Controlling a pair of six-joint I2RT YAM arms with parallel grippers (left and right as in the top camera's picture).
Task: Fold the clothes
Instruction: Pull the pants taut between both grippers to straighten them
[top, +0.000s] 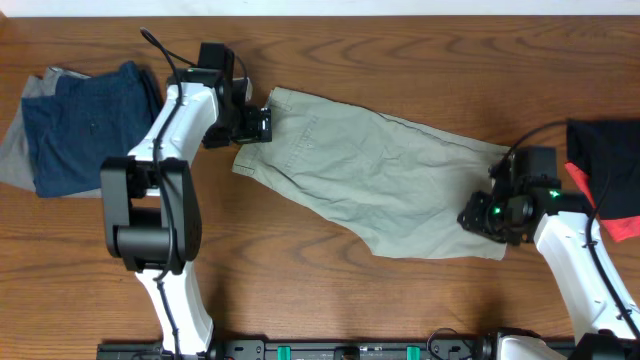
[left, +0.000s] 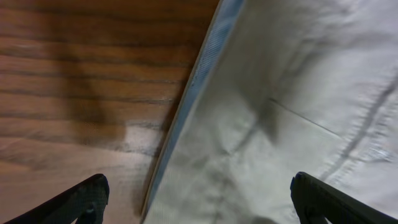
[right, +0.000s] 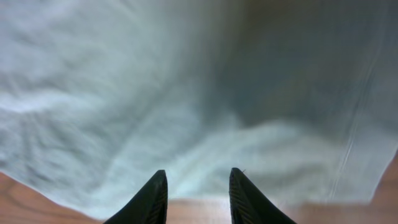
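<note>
Diagonally, khaki trousers (top: 375, 175) run waistband upper-left to hems lower-right; left fingers (left: 93, 194) gape wide, right fingers (right: 155, 200) narrowly parted.

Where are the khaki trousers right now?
Overhead view: the khaki trousers lie spread in the centre, between the left gripper at one end and the right gripper at the other.

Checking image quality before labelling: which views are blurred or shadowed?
Overhead: sharp and evenly lit, the khaki trousers clear. Left wrist: soft close-up focus, with a dark shadow across the wooden table. Right wrist: the blurriest, the cloth smeared and darker at upper right.
</note>
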